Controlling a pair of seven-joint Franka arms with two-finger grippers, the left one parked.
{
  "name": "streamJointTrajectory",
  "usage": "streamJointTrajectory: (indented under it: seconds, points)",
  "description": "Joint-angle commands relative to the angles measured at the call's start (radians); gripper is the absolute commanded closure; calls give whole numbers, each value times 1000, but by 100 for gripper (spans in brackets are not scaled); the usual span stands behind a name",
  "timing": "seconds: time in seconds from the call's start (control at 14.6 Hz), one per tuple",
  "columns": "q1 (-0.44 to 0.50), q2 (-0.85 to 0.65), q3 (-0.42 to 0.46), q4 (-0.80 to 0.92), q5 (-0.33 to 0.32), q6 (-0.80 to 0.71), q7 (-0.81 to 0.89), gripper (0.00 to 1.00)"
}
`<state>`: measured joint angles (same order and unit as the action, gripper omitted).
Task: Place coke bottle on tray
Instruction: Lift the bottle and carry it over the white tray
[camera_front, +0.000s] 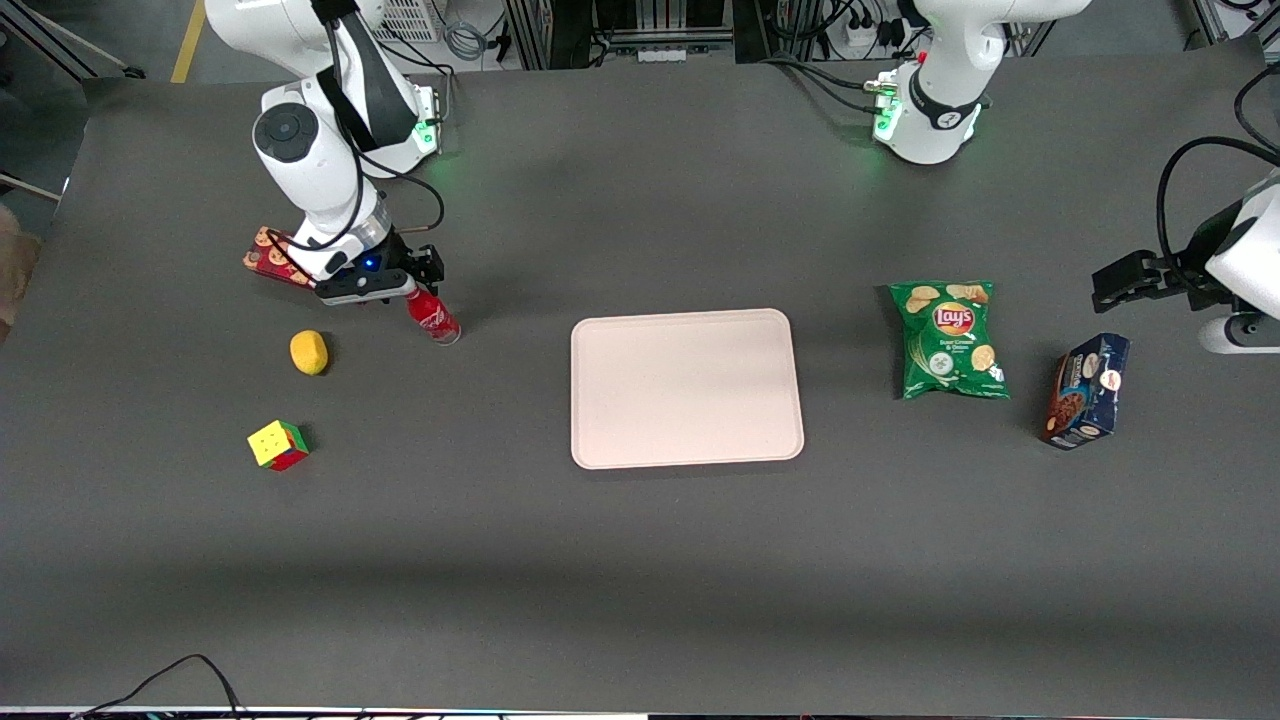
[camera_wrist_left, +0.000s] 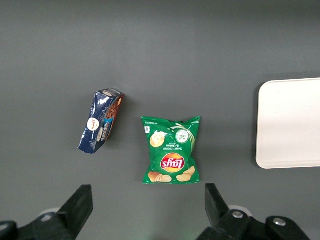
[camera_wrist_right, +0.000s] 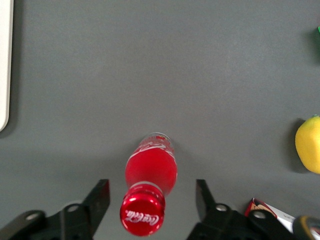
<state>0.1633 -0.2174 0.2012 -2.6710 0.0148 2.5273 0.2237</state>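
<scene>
The coke bottle (camera_front: 432, 316), slim and red with a red cap, stands on the dark table toward the working arm's end from the tray (camera_front: 686, 388). The tray is pale pinkish-beige and bare; its rim shows in the right wrist view (camera_wrist_right: 4, 65) and in the left wrist view (camera_wrist_left: 290, 122). My right gripper (camera_front: 408, 287) hangs right above the bottle. In the right wrist view the gripper (camera_wrist_right: 152, 200) is open, with one finger on each side of the bottle (camera_wrist_right: 150, 170) and a gap on both sides. Its fingers do not touch the cap.
A yellow lemon (camera_front: 309, 352) and a colour cube (camera_front: 277, 445) lie nearer the front camera than the bottle. A red cookie box (camera_front: 268, 256) lies under the arm. A green Lay's bag (camera_front: 947, 340) and a blue cookie box (camera_front: 1087, 390) lie toward the parked arm's end.
</scene>
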Motion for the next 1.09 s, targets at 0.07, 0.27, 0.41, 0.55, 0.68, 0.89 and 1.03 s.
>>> streamJointTrajectory:
  seconds: [0.07, 0.27, 0.41, 0.55, 0.68, 0.89, 1.03]
  points:
    - [13, 19, 3, -1, 17, 41, 16, 46]
    - [13, 16, 3, -1, 17, 39, 14, 76]
    - [13, 7, 4, 0, 17, 28, 13, 93]
    - [13, -11, 4, 6, 17, 1, 9, 100]
    - [13, -48, 4, 32, 17, -79, 9, 100]
    - [13, -100, 9, 161, 33, -295, 9, 100]
    - [13, -99, 17, 294, 63, -451, 17, 100]
